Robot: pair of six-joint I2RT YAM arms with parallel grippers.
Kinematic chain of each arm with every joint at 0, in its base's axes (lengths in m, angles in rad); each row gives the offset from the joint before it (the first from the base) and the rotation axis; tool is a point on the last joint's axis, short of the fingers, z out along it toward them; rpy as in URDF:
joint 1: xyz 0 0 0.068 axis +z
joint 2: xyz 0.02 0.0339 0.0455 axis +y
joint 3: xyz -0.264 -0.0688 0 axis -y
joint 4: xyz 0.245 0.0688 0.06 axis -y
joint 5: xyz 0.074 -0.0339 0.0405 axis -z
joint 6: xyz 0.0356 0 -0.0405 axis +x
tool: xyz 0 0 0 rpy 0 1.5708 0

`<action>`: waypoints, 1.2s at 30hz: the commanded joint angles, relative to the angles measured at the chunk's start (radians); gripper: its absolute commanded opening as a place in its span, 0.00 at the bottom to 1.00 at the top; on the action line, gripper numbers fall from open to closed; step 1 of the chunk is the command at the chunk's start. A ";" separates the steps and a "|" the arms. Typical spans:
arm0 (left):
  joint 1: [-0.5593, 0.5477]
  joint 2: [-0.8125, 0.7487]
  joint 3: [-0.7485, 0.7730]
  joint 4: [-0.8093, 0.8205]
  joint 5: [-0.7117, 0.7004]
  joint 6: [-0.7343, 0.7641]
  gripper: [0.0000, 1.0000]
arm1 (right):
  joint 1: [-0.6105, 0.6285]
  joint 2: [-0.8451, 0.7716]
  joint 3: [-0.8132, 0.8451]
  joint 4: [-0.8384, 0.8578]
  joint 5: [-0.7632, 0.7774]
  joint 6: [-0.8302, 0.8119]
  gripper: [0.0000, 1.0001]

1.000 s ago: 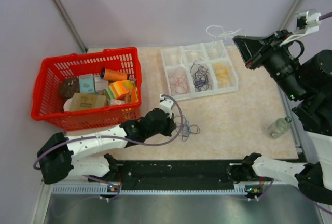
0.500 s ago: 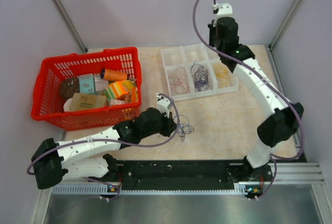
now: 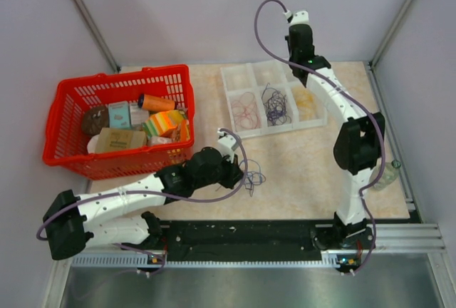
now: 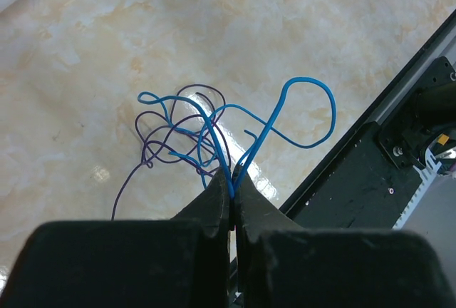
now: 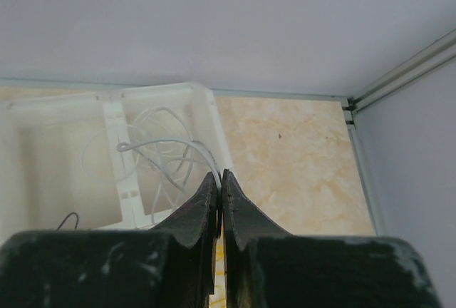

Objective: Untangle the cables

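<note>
Pinching a blue wire (image 4: 311,78) at six o'clock, left tool (image 4: 231,192) sits clamped tight; right tool (image 5: 219,180) grips a white wire (image 5: 164,142) at one o'clock.

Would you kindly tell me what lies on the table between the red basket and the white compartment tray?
Nothing: in the top view, the strip of beige tabletop between the red basket and the white compartment tray is bare.
</note>
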 commanded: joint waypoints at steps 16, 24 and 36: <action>0.005 0.051 0.095 0.014 0.038 -0.023 0.00 | -0.067 0.215 0.170 -0.076 -0.182 0.026 0.03; 0.007 0.021 0.102 -0.012 0.027 -0.043 0.27 | -0.059 0.302 0.476 -0.430 -0.151 0.133 0.76; 0.011 -0.074 0.025 -0.098 -0.089 -0.126 0.54 | 0.180 -0.722 -0.879 -0.200 -0.709 0.592 0.72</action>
